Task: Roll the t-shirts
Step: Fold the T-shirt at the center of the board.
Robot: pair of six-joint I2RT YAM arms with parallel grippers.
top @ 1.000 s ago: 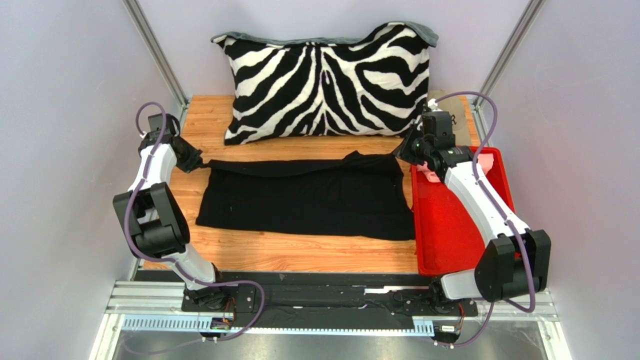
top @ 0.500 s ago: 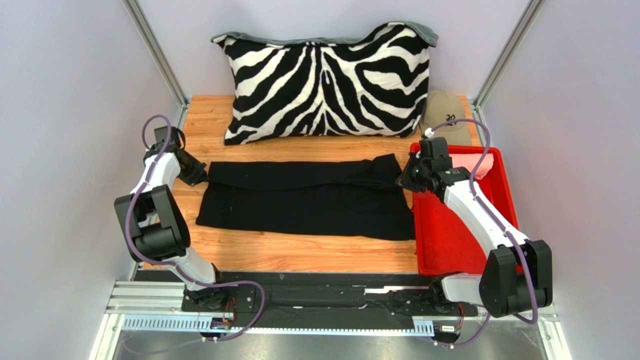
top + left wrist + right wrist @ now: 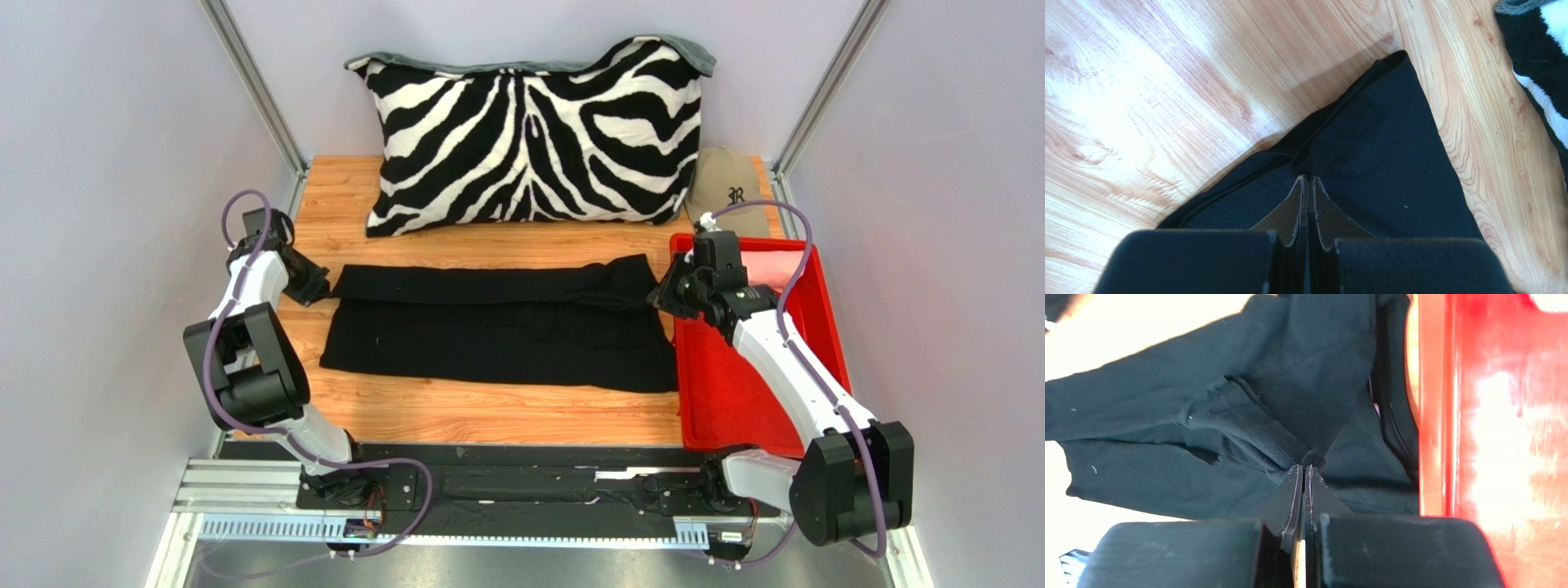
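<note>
The black t-shirt (image 3: 497, 328) lies spread across the middle of the wooden table, with its far edge folded over toward me into a band. My left gripper (image 3: 315, 284) is shut on the band's left end, and the wrist view shows its tips (image 3: 1308, 179) pinching the black cloth (image 3: 1379, 159). My right gripper (image 3: 664, 295) is shut on the band's right end beside the tray, with its tips (image 3: 1303, 468) pinching bunched black cloth (image 3: 1198, 416). The salmon pink t-shirt (image 3: 775, 259) lies at the far end of the red tray, partly hidden by my right arm.
A red tray (image 3: 736, 380) sits on the right of the table; its rim also shows in the right wrist view (image 3: 1432, 404). The zebra pillow (image 3: 534, 129) stands along the back edge. A tan cap (image 3: 729, 191) lies behind the tray. Grey walls close in both sides.
Both grippers have drawn the shirt's far edge toward me. The raised edge has come down into a flat folded band, and the right gripper moved from beside the pillow to the tray's corner.
</note>
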